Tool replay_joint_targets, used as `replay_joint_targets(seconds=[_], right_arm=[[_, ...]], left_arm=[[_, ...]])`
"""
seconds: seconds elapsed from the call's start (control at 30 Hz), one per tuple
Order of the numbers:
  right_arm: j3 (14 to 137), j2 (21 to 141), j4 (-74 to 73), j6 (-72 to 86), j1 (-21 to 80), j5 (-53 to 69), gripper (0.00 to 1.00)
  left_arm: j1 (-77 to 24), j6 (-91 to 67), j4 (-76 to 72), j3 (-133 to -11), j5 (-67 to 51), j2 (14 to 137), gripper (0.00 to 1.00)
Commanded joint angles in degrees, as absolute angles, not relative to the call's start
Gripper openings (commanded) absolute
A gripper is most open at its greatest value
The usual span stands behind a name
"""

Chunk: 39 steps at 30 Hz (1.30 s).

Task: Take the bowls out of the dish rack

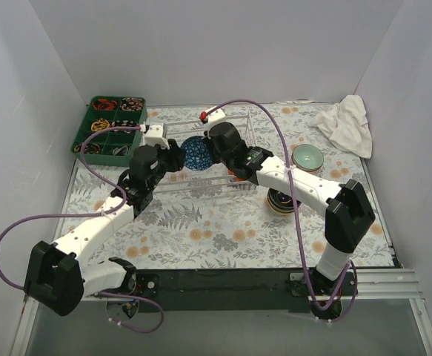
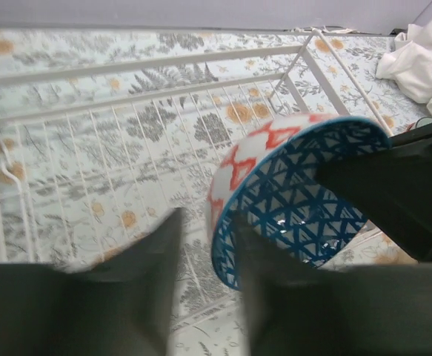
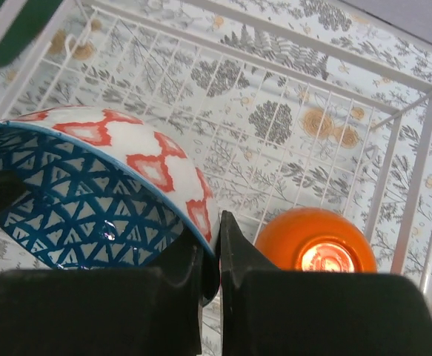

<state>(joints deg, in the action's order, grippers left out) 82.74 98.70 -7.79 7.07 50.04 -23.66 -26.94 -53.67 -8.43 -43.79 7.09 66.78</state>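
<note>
A red-patterned white ceramic bowl (image 1: 197, 152), blue inside, is held on edge over the white wire dish rack (image 2: 164, 62), its three o'clock rim pinched by the right fingers (image 3: 234, 259), the left fingers (image 2: 156, 282) narrowly parted at nine, apparently for a handover.

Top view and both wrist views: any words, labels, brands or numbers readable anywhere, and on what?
None readable.
The blue-patterned bowl shows only triangles and red diamonds, no lettering; the dish rack, green tray and tablecloth carry no legible text in any view.
</note>
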Motion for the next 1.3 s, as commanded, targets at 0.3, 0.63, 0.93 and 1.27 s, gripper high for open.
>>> replay_joint_targets(seconds=[0.3,0.63,0.93,1.27], right_arm=[[86.5,83.9,-23.1,4.6,38.5,-25.1,0.01],[81.6,77.9,-30.2,8.9,12.5,-8.7,0.01],[78.6,84.7,-31.1,13.4,-3.2,6.1,0.01],[78.1,92.4,-32.2,12.4,-7.4,6.9,0.01]], left_arm=[[-26.5,-49.8,-19.7,-40.0,2.2,55.6,0.98],[-26.5,-48.9,-19.9,-39.5,4.0,55.1,0.98],[-26.5,-47.8,-20.1,-39.4,4.7,55.6,0.98],[-26.5,-47.0,-19.5,-39.6,5.6,56.0,0.98]])
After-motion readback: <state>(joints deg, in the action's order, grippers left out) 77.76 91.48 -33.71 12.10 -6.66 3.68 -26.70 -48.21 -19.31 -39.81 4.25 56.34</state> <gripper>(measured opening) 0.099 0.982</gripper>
